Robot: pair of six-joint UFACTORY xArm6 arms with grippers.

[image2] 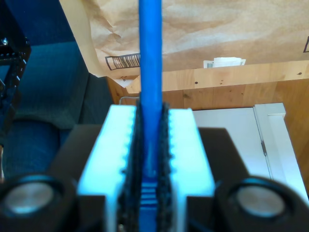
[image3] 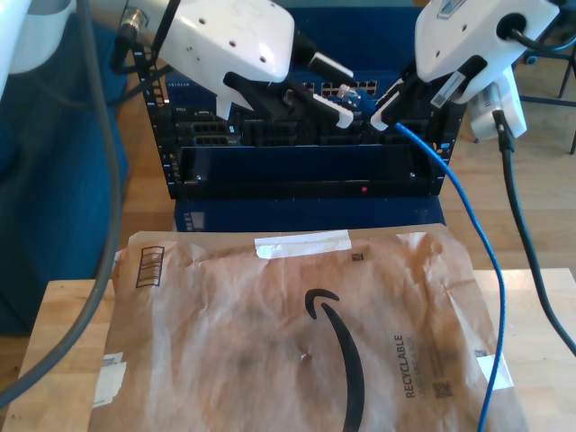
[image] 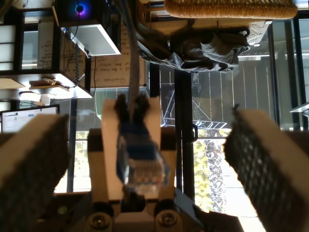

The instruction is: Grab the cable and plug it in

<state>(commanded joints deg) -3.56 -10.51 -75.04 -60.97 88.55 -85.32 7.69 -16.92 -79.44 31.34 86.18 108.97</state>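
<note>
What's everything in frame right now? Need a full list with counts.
cable: 1, bright blue, runs from my second gripper down the exterior view's right side over the mailer
plug: 1, clear with blue boot, at the held end of the cable, facing my first gripper
paper mailer: 1, brown with black logo, lying flat on the table
table: 1, light wood, under the mailer
rack equipment: 1 stack, dark blue and black, behind the table
arm cable: 1, black, thick, exterior view's right
first gripper: 1, open, pointed at the plug
second gripper: 1, shut on the cable
</note>
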